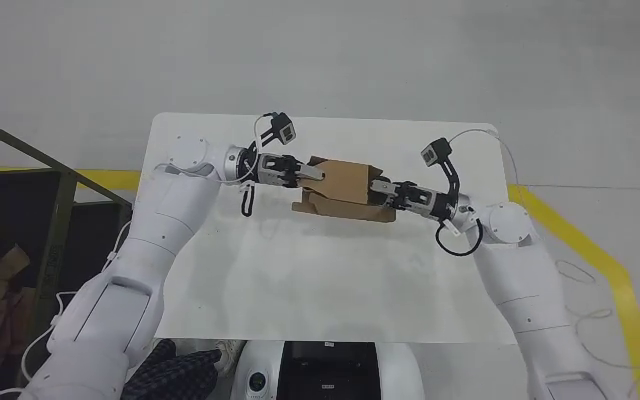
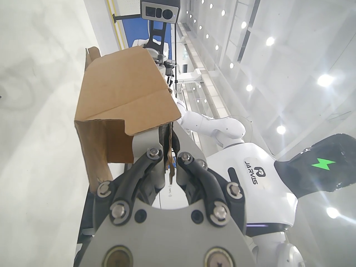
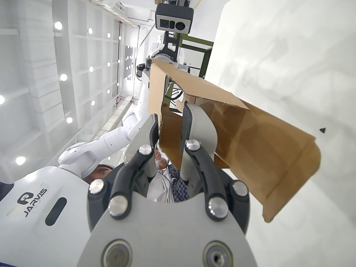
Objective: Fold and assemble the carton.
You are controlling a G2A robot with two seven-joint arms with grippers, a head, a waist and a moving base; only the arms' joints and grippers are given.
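Observation:
A brown cardboard carton [image 1: 343, 186] hangs partly opened above the far middle of the white table [image 1: 300, 290], held by my left gripper alone. My left gripper [image 1: 312, 173] is shut on the carton's left edge; in the left wrist view its fingers [image 2: 144, 143] pinch a cardboard wall [image 2: 125, 95] between them. My right gripper [image 1: 382, 188] is partly open at the carton's right edge; in the right wrist view a thin cardboard panel [image 3: 167, 129] sits between the fingers [image 3: 194, 126], and a loose flap [image 3: 289, 173] hangs off to the side toward the table.
The white table spreads wide in front of the carton. A dark green frame [image 1: 40, 190] stands off the table's left side, and a yellow floor line [image 1: 575, 235] runs past the right.

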